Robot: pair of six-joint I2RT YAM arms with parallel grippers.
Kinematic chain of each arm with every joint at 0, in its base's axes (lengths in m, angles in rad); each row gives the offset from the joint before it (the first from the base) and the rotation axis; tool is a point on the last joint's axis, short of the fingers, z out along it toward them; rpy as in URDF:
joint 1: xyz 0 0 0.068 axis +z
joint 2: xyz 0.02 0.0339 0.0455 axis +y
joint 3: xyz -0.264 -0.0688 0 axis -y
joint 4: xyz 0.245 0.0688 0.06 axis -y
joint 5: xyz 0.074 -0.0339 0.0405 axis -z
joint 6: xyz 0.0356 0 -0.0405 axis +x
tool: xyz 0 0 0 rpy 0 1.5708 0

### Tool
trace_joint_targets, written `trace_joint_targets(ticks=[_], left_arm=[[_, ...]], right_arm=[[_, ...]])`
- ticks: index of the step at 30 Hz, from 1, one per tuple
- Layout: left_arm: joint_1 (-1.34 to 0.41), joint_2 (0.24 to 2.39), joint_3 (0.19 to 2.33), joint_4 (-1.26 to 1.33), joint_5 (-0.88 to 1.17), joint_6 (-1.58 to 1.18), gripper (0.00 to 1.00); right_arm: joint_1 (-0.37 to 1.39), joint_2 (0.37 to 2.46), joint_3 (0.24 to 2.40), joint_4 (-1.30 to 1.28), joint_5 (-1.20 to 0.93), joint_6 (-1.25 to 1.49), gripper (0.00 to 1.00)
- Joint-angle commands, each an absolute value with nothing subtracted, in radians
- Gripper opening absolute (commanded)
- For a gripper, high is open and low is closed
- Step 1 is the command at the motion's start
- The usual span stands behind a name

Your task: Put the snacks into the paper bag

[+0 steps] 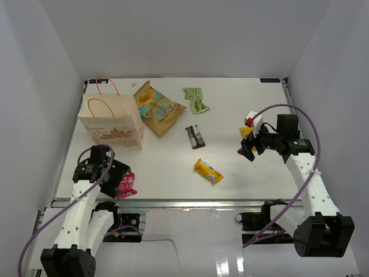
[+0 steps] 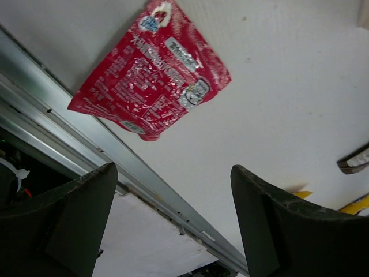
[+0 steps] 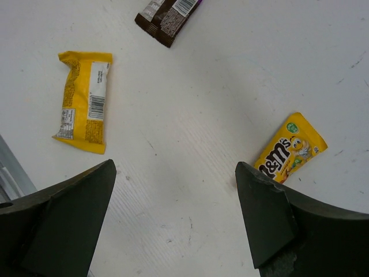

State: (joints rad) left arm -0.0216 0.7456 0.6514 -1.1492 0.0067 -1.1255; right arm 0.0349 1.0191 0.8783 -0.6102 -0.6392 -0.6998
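Note:
The cream paper bag point(image 1: 109, 122) stands upright at the back left, its orange handles up. Beside it lie the yellow-and-teal chip bag point(image 1: 157, 108) and two green sachets point(image 1: 196, 99). Mid-table are the brown bar point(image 1: 195, 137) point(image 3: 167, 14) and a yellow bar point(image 1: 208, 171) point(image 3: 83, 101). A yellow M&M's packet point(image 3: 291, 147) point(image 1: 246, 131) lies almost beneath my right gripper point(image 1: 248, 151) point(image 3: 176, 213), which hovers open. The pink-red packet point(image 1: 127, 186) point(image 2: 153, 72) lies at the front edge, beyond my open left gripper point(image 1: 118, 183) point(image 2: 173, 225), which holds nothing.
A metal rail point(image 2: 86, 150) runs along the table's near edge, right under the left gripper. White walls close in the table on the left, back and right. A purple cable point(image 1: 300, 115) loops over the right arm.

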Motion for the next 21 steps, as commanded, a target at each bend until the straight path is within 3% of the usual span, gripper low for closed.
trace_joint_targets(ticks=[1,5,16,21], left_arm=[[-0.02,0.765,0.617,-1.207,-0.002,-1.223,0.89],[-0.02,0.77,0.581,-1.161,-0.002,-1.238,0.89],[-0.018,1.026,0.538,-0.916,-0.067,-1.259,0.87],[-0.018,1.101,0.509,-0.867,-0.074,-1.27,0.67]], right_arm=[[0.035,1.008,0.862,-0.614,-0.707,-0.744,0.9],[0.035,1.012,0.85,-0.601,-0.716,-0.742,0.9],[0.035,1.017,0.83,-0.598,-0.719,-0.746,0.9],[0.037,1.017,0.824,-0.6,-0.71,-0.746,0.9]])
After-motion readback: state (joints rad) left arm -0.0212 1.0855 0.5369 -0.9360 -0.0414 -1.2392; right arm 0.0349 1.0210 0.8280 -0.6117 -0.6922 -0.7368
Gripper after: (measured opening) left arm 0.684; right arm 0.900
